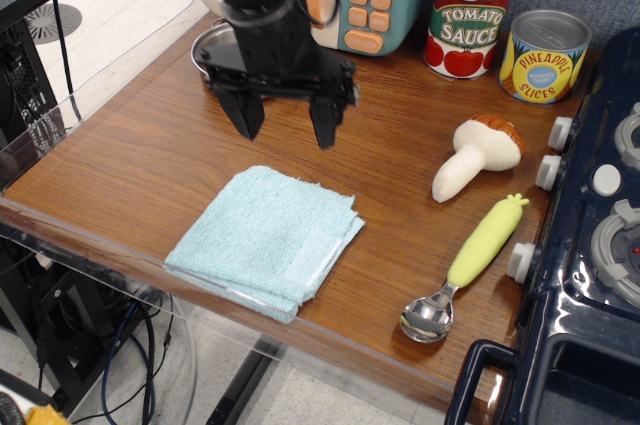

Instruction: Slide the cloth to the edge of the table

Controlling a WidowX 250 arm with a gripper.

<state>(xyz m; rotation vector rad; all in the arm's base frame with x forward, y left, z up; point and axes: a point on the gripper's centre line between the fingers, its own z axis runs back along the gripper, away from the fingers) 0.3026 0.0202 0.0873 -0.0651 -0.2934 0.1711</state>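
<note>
The light blue folded cloth (265,238) lies flat at the counter's (130,170) front edge, its near corner reaching the clear plastic strip. Above and behind the cloth, the black claw (284,126) hangs with fingers spread, holding nothing.

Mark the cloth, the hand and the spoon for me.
cloth (265,237): main view, middle of top fold.
hand (284,128): main view, midway between its fingertips.
spoon (428,316): main view, steel bowl.

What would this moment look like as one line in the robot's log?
end effector: open, raised, empty | cloth: flat at table front edge | contact: none
</note>
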